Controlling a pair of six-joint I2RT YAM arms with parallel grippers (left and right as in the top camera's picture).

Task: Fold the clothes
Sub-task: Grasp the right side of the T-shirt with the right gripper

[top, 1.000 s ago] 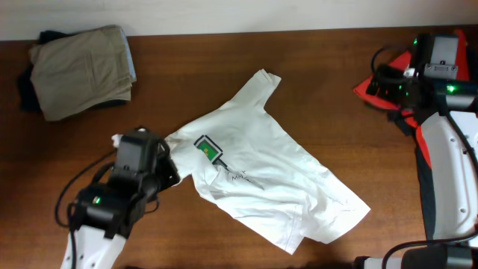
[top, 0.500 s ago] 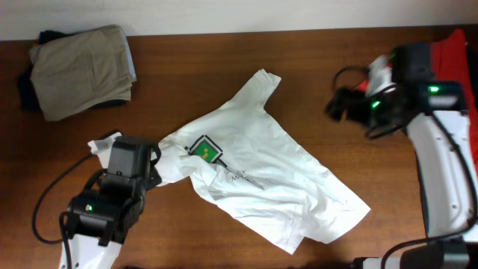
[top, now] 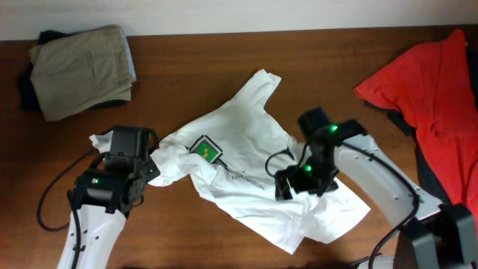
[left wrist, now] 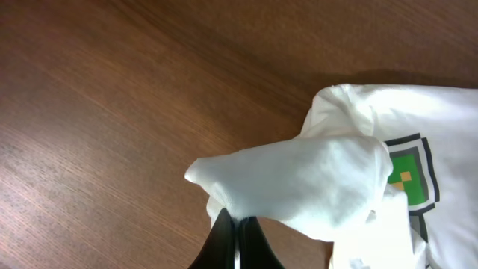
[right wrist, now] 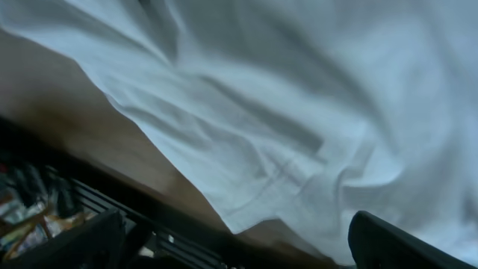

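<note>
Judging from the layout, we call folding barely begun: the white shirt lies rumpled under the right gripper, the red garment heaped beyond it, and only the khaki garment beyond the left gripper looks folded. The left wrist view alone shows that gripper clenched on a bunch of shirt cloth, while the right one gapes, released.

No wording can be read. The white shirt carries a green, dark-edged blocky patch with small yellow squares inside. Below it runs a short line of dark script, too small and creased to make out from overhead.
</note>
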